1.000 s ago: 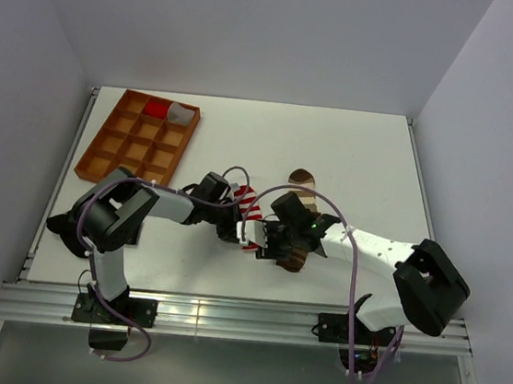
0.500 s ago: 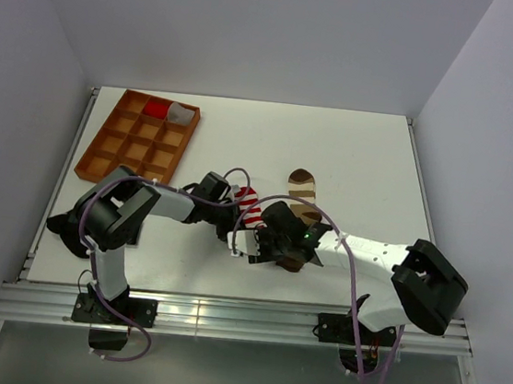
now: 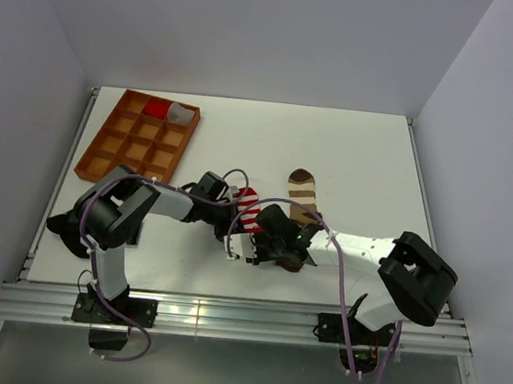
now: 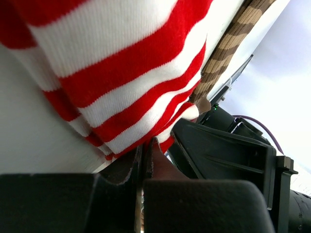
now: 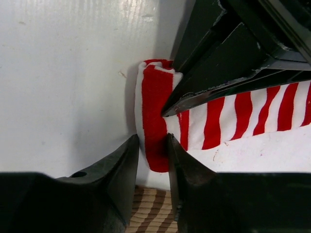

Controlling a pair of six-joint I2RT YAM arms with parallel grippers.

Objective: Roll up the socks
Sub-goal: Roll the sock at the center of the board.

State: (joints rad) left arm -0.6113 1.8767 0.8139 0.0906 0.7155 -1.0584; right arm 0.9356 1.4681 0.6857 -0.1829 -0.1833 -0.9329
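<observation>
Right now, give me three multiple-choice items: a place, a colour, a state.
1. The orange tray sits on the table at: A the far left, B the near right, C the centre.
2. The second sock, right of the red-and-white sock, is striped: A blue, B brown-and-tan, C green.
3. The right claw is: A wide open, B holding the tray, C pinching the red-and-white sock.
A: it lies by the far left corner. B: its stripes show. C: both fingers press the sock's end.
</observation>
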